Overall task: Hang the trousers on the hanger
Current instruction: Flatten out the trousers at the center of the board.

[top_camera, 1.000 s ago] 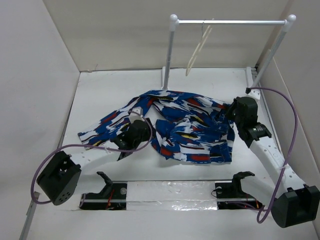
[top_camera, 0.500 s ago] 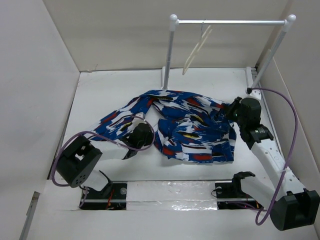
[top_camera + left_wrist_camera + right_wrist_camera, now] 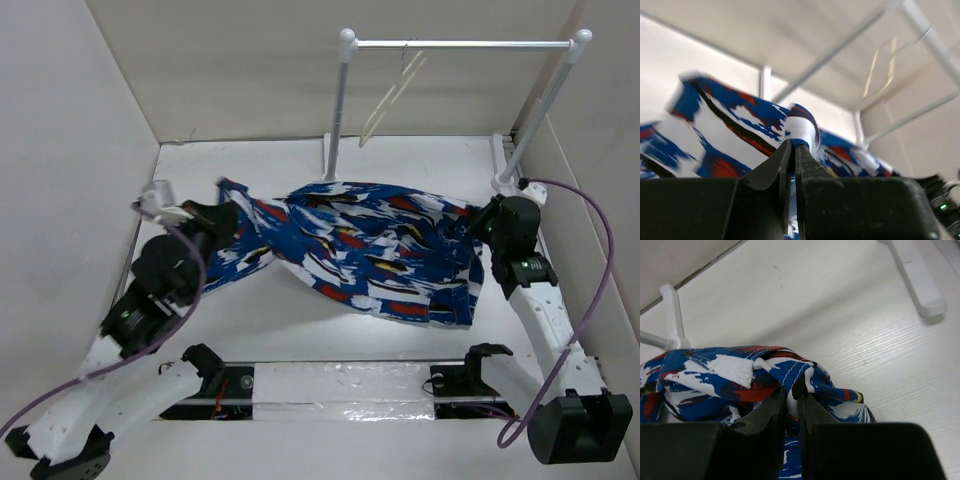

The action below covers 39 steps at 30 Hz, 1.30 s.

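Bright blue fabric patched with white, red, black and yellow, the trousers [image 3: 370,250] stretch across the middle of the table [image 3: 260,165] between the two arms. Their lower right part lies spread flat toward the near edge. At the left end a narrow strip of the cloth runs up into the left jaws. The left wrist view shows those fingers pressed nearly together with a white and blue fold pinched between their tips. At the right end the right jaws are likewise all but closed, nipping a bunched, stitched edge of the cloth well above the table surface.

The left arm [image 3: 150,300] reaches in from the near left corner, and the right arm [image 3: 540,300] comes up along the right side. Behind the trousers, well apart from them, the cream hanger [image 3: 390,102] hangs tilted by its small hook from the metal crossbar of the white-poled rack [image 3: 460,44] at the back of the table.
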{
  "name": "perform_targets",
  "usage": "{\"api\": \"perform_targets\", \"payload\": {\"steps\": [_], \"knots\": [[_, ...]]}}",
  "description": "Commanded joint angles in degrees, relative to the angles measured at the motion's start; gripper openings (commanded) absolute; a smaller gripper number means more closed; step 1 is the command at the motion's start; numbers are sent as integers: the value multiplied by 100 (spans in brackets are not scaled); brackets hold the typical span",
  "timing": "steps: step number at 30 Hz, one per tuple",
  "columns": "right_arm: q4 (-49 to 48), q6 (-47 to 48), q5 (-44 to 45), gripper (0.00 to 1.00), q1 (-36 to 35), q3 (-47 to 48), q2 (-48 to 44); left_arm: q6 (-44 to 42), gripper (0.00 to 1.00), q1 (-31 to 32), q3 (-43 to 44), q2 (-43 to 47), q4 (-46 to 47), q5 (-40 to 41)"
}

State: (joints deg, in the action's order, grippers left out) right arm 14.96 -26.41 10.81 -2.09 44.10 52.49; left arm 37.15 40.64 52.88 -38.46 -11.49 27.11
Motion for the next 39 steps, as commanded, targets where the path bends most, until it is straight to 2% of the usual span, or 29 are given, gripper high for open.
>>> {"api": "perform_targets", "payload": {"steps": [1, 5, 7, 11, 13, 14, 15, 16, 17, 18, 20, 21, 24, 26, 28, 29, 30, 31, 32, 34, 36, 38, 39], "knots": [[-371, 31, 431, 0, 322, 337, -344, -480, 0, -48, 687, 355, -1654, 812], [-415, -22, 702, 0, 472, 406, -170, -629, 0, -48, 1136, 515, -2094, 840], [-476, -22, 878, 0, 603, 503, 199, -630, 0, -48, 1128, 576, -2384, 752], [-547, -127, 1099, 0, 894, 1012, 1139, -428, 0, -48, 672, 857, -2674, 524], [-529, -259, 1099, 4, 973, 1214, 1665, -25, 0, 48, 329, 1119, -2701, 270], [-529, -285, 1099, 8, 1026, 1320, 1807, -49, 0, 179, 163, 1208, -2571, 120], [-512, -320, 1090, 20, 1026, 1512, 1930, 20, 0, 181, 109, 1270, -2561, 14], [-460, -329, 1073, 30, 1026, 1610, 2071, 256, 4, 250, 73, 1314, -2613, 39], [-389, -355, 994, 40, 1026, 1698, 2081, 302, 28, 303, 73, 1323, -2648, 83], [-406, -382, 993, 60, 930, 1725, 2020, 328, 40, 356, 108, 1332, -2718, 127], [-572, -356, 976, 78, 816, 1585, 1653, 399, 62, 409, 222, 1297, -2858, 460], [-799, -338, 871, 84, 693, 1471, 1494, 399, 62, 409, 231, 1288, -2894, 557], [-968, -286, 625, 84, 403, 1085, 767, 276, 61, 409, 144, 1227, -2632, 638], [-1118, -259, 598, 82, -141, 672, 404, 223, 61, 409, 56, 1017, -2438, 453], [-1285, -145, 318, 65, -580, 452, 78, 205, 61, 409, -155, 701, -2087, 400], [-1268, -145, 238, 53, -1087, 355, 51, 197, 62, 409, -225, 577, -1973, 435], [-1302, -75, -15, 20, -1397, 319, 120, 223, 62, 409, -348, 446, -1728, 496], [-1303, -31, -148, 12, -1722, 301, 208, 258, 62, 409, -418, 183, -1595, 679], [-1259, -4, -236, 2, -2430, 336, 322, 275, 64, 409, -480, 50, -1463, 786], [-1381, 179, -343, 0, -3206, 371, 751, 529, 67, 409, -630, -361, -1200, 1241], [-1365, 286, 32, 0, -4197, 529, 1060, 819, 68, 357, -735, -609, -1111, 1384], [-1399, 409, 210, 0, -4623, 635, 1498, 1180, 68, 296, -945, -812, -787, 1525], [-1426, 435, 272, 0, -4860, 731, 1632, 1190, 67, -1, -1225, -856, -576, 1455]]}}
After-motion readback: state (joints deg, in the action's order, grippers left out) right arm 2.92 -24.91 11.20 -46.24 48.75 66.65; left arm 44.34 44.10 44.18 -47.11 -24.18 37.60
